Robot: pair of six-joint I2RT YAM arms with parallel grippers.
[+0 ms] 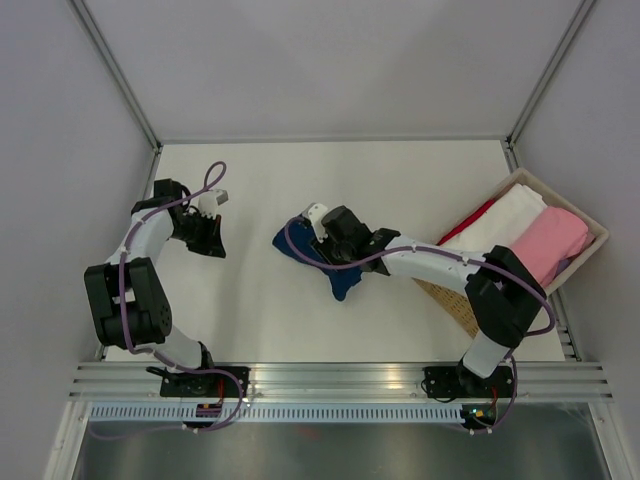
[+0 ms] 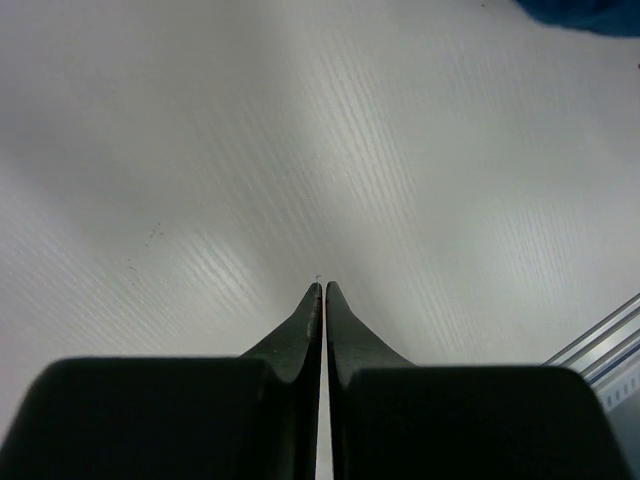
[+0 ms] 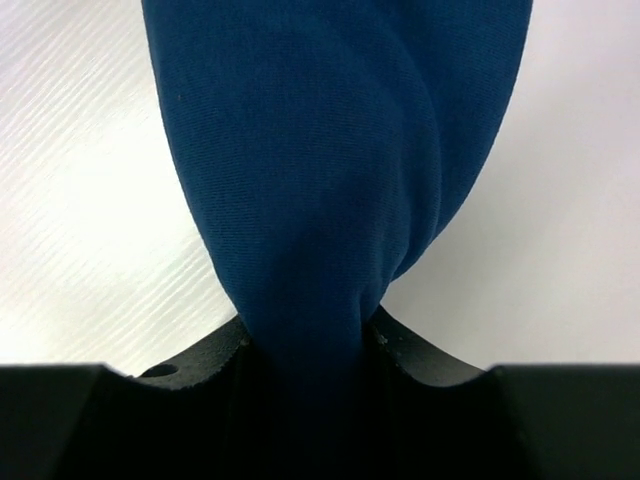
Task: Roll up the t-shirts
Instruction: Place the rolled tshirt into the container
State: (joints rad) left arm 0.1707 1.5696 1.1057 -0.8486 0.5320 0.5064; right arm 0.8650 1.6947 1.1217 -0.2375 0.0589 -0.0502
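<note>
A navy blue t-shirt (image 1: 340, 278) lies bunched in the middle of the white table. My right gripper (image 1: 308, 240) is shut on a thick fold of it. In the right wrist view the blue cloth (image 3: 330, 150) fills the space between the jaws of the right gripper (image 3: 310, 335) and spreads away over the table. My left gripper (image 1: 214, 247) hovers over bare table at the left, apart from the shirt. Its fingers are shut with nothing between them, as the left wrist view of the left gripper (image 2: 323, 286) shows. A corner of the blue shirt (image 2: 590, 12) appears at that view's top right.
A wicker basket (image 1: 592, 218) stands at the right edge, holding rolled white cloth (image 1: 505, 222), pink cloth (image 1: 550, 243) and a strip of red cloth (image 1: 468, 222). An aluminium rail (image 1: 340, 378) runs along the near edge. Grey walls enclose the table on three sides.
</note>
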